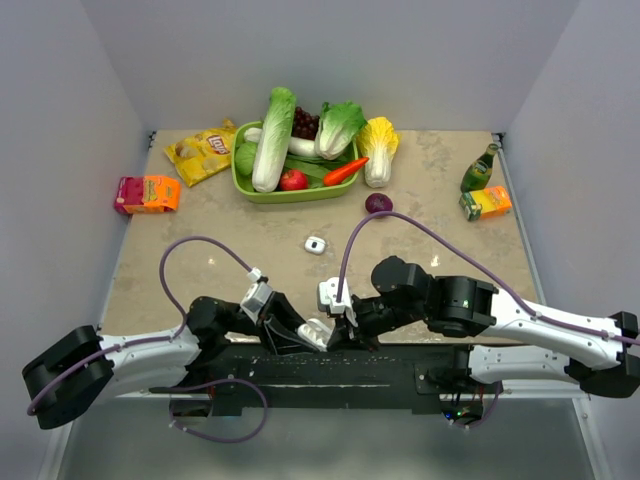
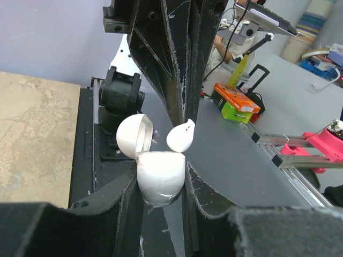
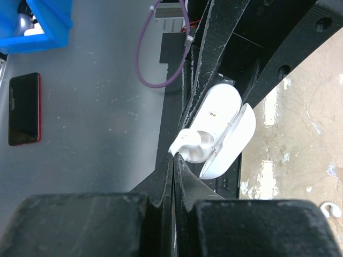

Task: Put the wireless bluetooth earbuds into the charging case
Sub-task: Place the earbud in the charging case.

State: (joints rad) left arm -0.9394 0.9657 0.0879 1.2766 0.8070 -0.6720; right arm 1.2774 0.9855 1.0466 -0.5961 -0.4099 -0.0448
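While pinched shut on one earbud [image 2: 180, 135], right tool [image 3: 172, 158] poised at the open mouth of the case [image 2: 161, 171]; touching the rim or not, cannot tell. Case clamped in left tool [image 2: 161, 195], jaws closed on its sides, lid tipped back, both tools meeting by the desk's [image 1: 430, 200] near edge. Earbud's long axis tilted toward the cavity; probably a short push down and in, by the right arm. Counted: one case, one held earbud, one small white piece [image 1: 316, 244] well apart on the desk, perhaps the second earbud.
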